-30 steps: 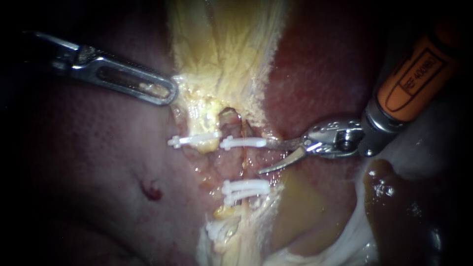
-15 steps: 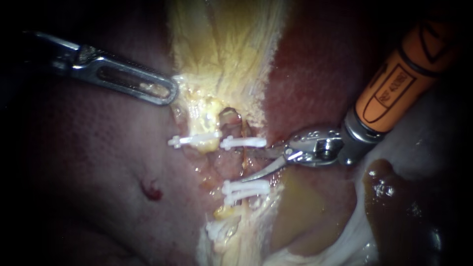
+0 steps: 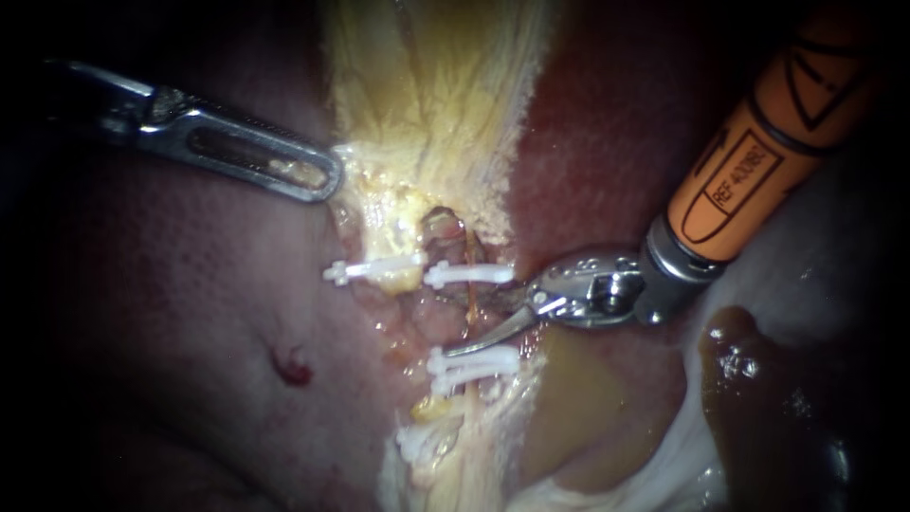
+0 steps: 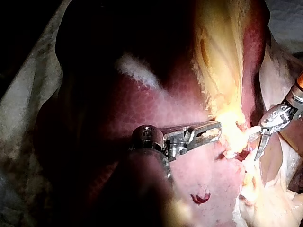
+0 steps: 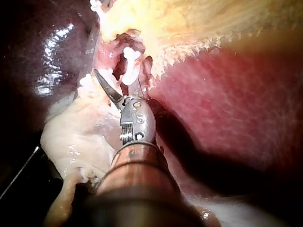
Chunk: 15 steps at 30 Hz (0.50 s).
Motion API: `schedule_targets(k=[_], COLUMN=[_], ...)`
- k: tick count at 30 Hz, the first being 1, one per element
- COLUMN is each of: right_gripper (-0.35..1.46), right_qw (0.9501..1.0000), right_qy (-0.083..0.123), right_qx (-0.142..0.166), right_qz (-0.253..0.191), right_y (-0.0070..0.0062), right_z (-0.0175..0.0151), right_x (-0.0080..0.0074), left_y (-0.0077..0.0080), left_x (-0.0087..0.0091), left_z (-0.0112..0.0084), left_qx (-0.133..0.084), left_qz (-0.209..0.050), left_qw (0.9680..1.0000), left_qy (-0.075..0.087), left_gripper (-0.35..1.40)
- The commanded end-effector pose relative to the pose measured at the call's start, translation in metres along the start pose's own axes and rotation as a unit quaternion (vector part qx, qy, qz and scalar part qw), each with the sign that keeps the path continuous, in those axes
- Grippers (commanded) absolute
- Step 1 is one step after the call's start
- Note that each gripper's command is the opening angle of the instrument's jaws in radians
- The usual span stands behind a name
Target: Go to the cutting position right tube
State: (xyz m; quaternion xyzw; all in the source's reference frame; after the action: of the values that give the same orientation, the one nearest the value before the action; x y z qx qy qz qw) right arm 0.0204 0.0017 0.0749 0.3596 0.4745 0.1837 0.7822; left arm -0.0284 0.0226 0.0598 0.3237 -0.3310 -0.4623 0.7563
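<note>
My right instrument, orange-shafted with curved blades, comes in from the upper right, blades open. They straddle the thin right tube between the upper white clip and the lower white clips. The upper blade is partly hidden in tissue. The right wrist view shows the open blades just short of a clip. My left instrument holds the edge of the yellowish gallbladder tissue, jaws shut on it, as also shows in the left wrist view. Another clip sits on the left tube.
Reddish liver with a small blood spot lies to the left. More clips sit lower down. A dark brown pool and pale whitish tissue lie under the right shaft.
My right instrument has slid leftward with blades open, so they now reach around the right tube between the clips. The left instrument has stayed put.
</note>
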Motion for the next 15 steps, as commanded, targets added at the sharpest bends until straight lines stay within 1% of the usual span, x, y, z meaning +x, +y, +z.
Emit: schedule_targets(k=[1,6,9,12,15], right_gripper=[1.06,1.06,0.99,0.99,1.01], right_qw=[1.0,0.9994,0.9984,0.9975,0.9968], right_qy=[0.004,0.005,0.009,0.019,0.02], right_qx=[0.004,0.035,0.055,0.066,0.074], right_qz=[0.0,-0.001,-0.01,-0.015,-0.019], right_y=[-0.0001,-0.0003,-0.0006,-0.001,-0.0013], right_z=[0.0,0.0002,0.0002,0.0003,0.0006], right_x=[0.0,0.0002,0.0003,0.0005,0.0008], left_y=[0.0,0.0,0.0,0.0,0.0], left_x=[0.0,0.0,0.0,0.0,0.0], left_z=[0.0,0.0,0.0,0.0,0.0], left_qx=[0.0,0.0,0.0,0.0,0.0], left_qz=[0.0,0.0,0.0,0.0,0.0], left_qw=[1.0,1.0,1.0,1.0,1.0], left_qy=[0.0,0.0,0.0,0.0,0.0], left_gripper=[-0.35,-0.35,-0.35,-0.35,-0.35])
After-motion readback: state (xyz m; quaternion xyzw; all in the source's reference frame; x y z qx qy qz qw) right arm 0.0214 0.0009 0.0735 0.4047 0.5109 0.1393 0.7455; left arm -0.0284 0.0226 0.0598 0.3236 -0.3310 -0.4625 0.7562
